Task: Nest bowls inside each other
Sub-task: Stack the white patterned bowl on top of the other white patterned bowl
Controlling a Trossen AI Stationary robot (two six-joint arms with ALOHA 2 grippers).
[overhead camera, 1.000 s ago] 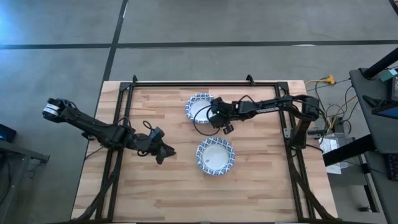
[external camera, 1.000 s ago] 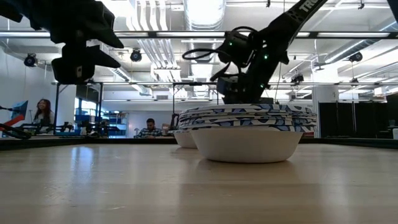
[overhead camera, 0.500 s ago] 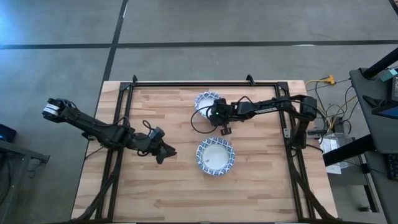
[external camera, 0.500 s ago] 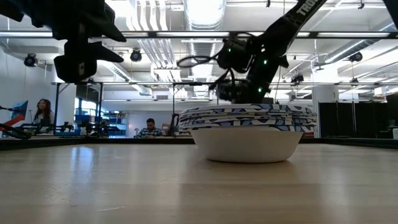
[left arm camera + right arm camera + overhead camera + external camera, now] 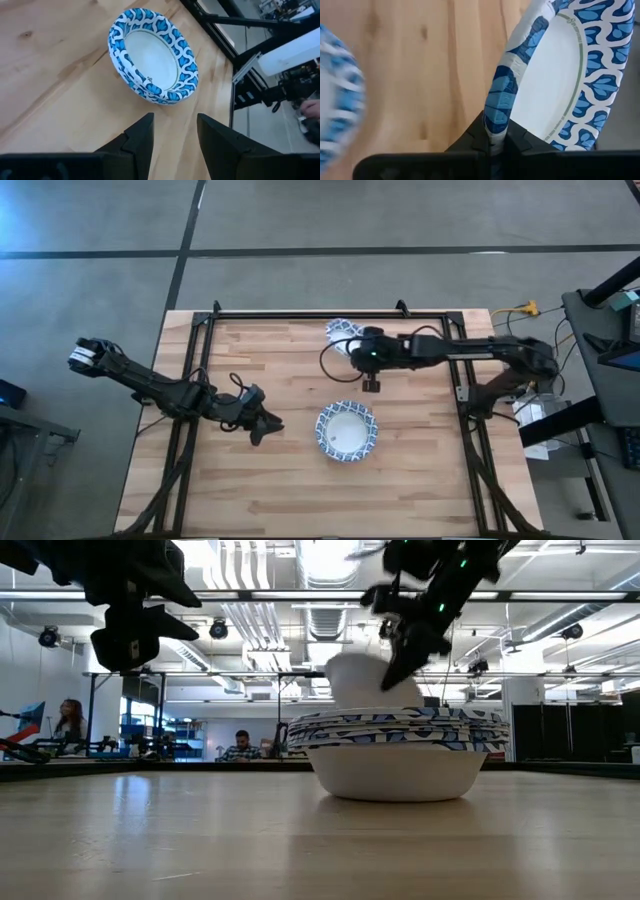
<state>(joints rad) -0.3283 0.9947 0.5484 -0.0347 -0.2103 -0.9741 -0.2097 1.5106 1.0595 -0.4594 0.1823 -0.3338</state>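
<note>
Right gripper (image 5: 352,346): fingers closed edgewise on the rim of one lifted bowl (image 5: 555,75), as shown in the right wrist view. In the low view this bowl (image 5: 365,682) is held tilted and clear of the table, above and beyond the stack.

Stack of bowls (image 5: 347,430): resting on the wooden table (image 5: 280,480), taken here as the landmark. The layered rims (image 5: 400,725) are seen in the low view; the count cannot be made out. The lifted bowl (image 5: 343,330) is held well apart from the stack, toward the far edge of the table.

Left gripper (image 5: 262,426): held above the table beside the stack, on the left arm's side. Its fingers (image 5: 140,140) are parted and nothing is held between them.

Handling, as judged: the bowls appear thin-walled and light, probably paper. Flexing under a hard pinch is to be expected, and the smooth white inside may be slippery. The patterned rim is judged the best place for a hold.

Obscured: most of the lifted bowl is hidden under the right gripper in the high view. It is blurred in the low view. A blurred blue-and-white shape at the edge of the right wrist view cannot be identified with certainty.
</note>
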